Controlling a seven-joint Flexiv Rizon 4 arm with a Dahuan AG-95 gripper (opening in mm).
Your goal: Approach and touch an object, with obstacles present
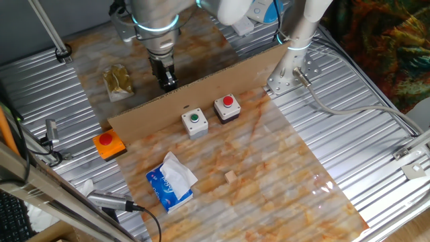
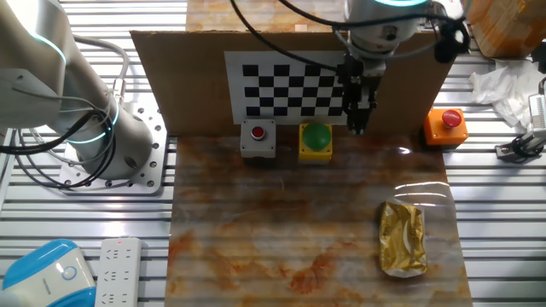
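My gripper (image 2: 357,126) points straight down with its fingers together and nothing between them. It hangs just right of a green button on a yellow box (image 2: 316,141), close to the upright cardboard wall (image 2: 183,77) with a checkerboard sheet (image 2: 290,85). It does not touch the box. A red button on a grey box (image 2: 258,139) stands left of the green one. In one fixed view the gripper (image 1: 166,82) is behind the wall (image 1: 222,81), which hides those two boxes. A gold foil bag (image 2: 403,239) lies nearer, also visible in one fixed view (image 1: 118,82).
An orange box with a red button (image 2: 445,125) stands at the wall's end (image 1: 109,144). On the wall's other side are a green button box (image 1: 195,123), a red button box (image 1: 227,108), a blue tissue pack (image 1: 171,181) and a small wooden cube (image 1: 231,177). The arm base (image 2: 111,141) stands left.
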